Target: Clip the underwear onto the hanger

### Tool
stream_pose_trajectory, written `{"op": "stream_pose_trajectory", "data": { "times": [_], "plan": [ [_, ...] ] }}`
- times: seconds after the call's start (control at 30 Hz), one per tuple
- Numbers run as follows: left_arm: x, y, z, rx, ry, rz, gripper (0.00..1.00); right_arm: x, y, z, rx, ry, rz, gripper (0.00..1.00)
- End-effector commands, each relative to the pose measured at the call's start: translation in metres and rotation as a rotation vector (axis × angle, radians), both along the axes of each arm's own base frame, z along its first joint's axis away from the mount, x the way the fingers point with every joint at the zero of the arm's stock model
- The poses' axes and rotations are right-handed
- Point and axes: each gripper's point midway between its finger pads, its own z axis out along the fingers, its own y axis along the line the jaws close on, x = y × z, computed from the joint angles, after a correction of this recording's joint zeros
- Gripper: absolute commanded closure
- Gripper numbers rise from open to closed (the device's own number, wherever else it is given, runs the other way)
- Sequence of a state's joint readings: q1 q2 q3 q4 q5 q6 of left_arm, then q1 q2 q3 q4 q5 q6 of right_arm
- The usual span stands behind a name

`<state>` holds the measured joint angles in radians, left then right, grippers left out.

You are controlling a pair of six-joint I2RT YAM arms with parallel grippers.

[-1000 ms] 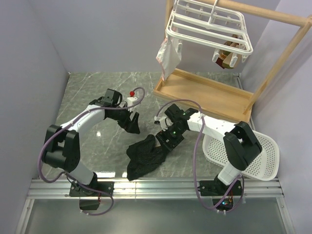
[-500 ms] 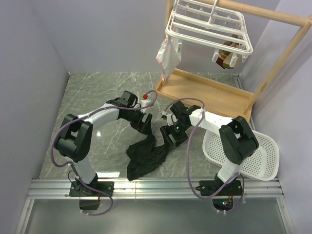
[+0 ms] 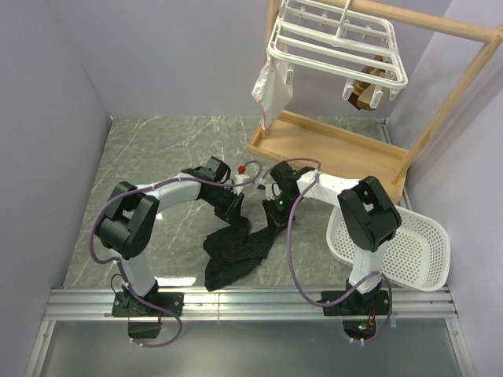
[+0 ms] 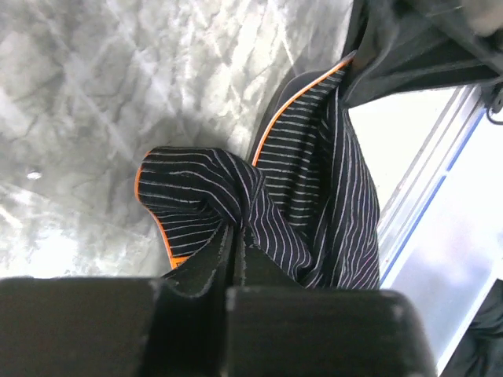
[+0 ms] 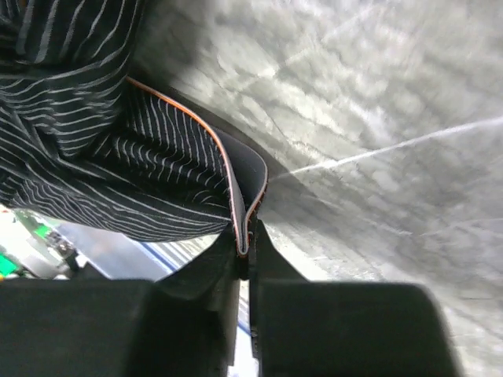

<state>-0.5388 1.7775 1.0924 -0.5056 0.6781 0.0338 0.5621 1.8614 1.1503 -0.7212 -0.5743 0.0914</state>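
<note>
Left gripper is clenched on a bunched fold of the underwear. Right gripper pinches its orange-trimmed edge (fabric squeezed flat between the jaws). In the top view we see both grips side by side at frame centre, with the garment trailing toward lower middle on the marble table. The hanger hangs upper right, well apart.

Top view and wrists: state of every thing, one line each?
underwear, crumpled on table, pinched at two spots, not clipped
left end effector, shut on underwear fabric
right end effector, shut on underwear waistband
hanger, hung up, no underwear on it
pouch, hanging from hanger
brown item, hanging from hanger
basket, resting by right arm's base
</note>
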Motion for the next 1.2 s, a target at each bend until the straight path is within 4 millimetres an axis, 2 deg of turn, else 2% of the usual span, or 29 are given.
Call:
{"op": "stream_pose_trajectory", "data": {
  "times": [0.0,0.07,0.13,0.17,0.2,0.27,0.33,0.37,0.43,0.47,0.5,0.53,0.57,0.63,0.7,0.77,0.83,0.87,0.9,0.97,1.0,1.07,1.13,1.17],
  "plan": [
    [0.019,0.009,0.023,-0.017,-0.078,0.043,1.00,0.024,0.013,0.024,0.072,-0.076,-0.013,1.00],
    [0.036,0.018,0.040,-0.041,-0.115,0.086,1.00,0.033,0.015,0.040,0.096,-0.136,-0.003,1.00],
    [0.061,0.039,0.065,-0.076,-0.174,0.152,1.00,0.045,0.015,0.056,0.120,-0.208,-0.001,1.00],
    [0.066,0.047,0.075,-0.095,-0.189,0.164,1.00,0.053,0.016,0.075,0.144,-0.267,0.002,1.00],
    [0.077,0.063,0.093,-0.107,-0.222,0.203,1.00,0.061,0.014,0.084,0.154,-0.314,0.011,1.00],
    [0.080,0.079,0.111,-0.115,-0.291,0.186,1.00,0.068,0.010,0.105,0.165,-0.408,0.034,1.00],
    [0.073,0.095,0.107,-0.075,-0.333,0.150,1.00,0.070,0.003,0.113,0.152,-0.501,0.078,1.00],
    [0.061,0.101,0.092,-0.041,-0.318,0.133,1.00,0.066,-0.002,0.105,0.137,-0.501,0.090,1.00],
    [0.047,0.113,0.077,0.011,-0.347,0.085,1.00,0.063,-0.008,0.092,0.093,-0.509,0.129,1.00],
    [0.031,0.119,0.055,0.040,-0.308,0.067,1.00,0.055,-0.010,0.078,0.070,-0.480,0.154,1.00],
    [0.025,0.123,0.046,0.059,-0.309,0.053,1.00,0.052,-0.010,0.070,0.058,-0.477,0.175,1.00],
    [0.026,0.131,0.034,0.108,-0.330,0.052,1.00,0.051,-0.013,0.056,0.020,-0.460,0.184,1.00],
    [0.015,0.137,0.016,0.140,-0.289,0.050,1.00,0.046,-0.012,0.046,0.000,-0.448,0.206,1.00],
    [0.012,0.144,0.001,0.178,-0.275,0.047,1.00,0.041,-0.014,0.024,-0.039,-0.397,0.221,1.00],
    [0.008,0.149,-0.012,0.197,-0.237,0.061,1.00,0.038,-0.011,0.015,-0.044,-0.366,0.217,1.00],
    [0.013,0.150,-0.013,0.197,-0.247,0.077,1.00,0.036,-0.012,0.006,-0.054,-0.346,0.215,1.00],
    [0.015,0.153,-0.013,0.198,-0.260,0.081,0.94,0.034,-0.013,0.002,-0.059,-0.333,0.220,1.00],
    [0.013,0.153,-0.012,0.197,-0.259,0.074,0.90,0.028,-0.013,0.002,-0.054,-0.314,0.228,1.00],
    [0.014,0.155,-0.009,0.188,-0.270,0.057,0.76,0.027,-0.014,0.002,-0.054,-0.305,0.233,0.99],
    [0.015,0.150,0.005,0.119,-0.276,0.049,0.58,0.021,-0.015,0.003,-0.047,-0.277,0.237,0.92],
    [0.017,0.154,0.010,0.100,-0.272,0.068,0.45,0.018,-0.013,0.005,-0.033,-0.265,0.234,0.84],
    [0.023,0.149,0.028,0.040,-0.290,0.079,0.39,0.014,-0.012,0.011,-0.014,-0.249,0.219,0.70],
    [0.025,0.148,0.037,0.019,-0.275,0.102,0.37,0.011,-0.008,0.017,0.016,-0.222,0.188,0.64],
    [0.030,0.148,0.042,0.015,-0.284,0.114,0.36,0.010,-0.007,0.020,0.025,-0.206,0.174,0.57]
  ]
}}
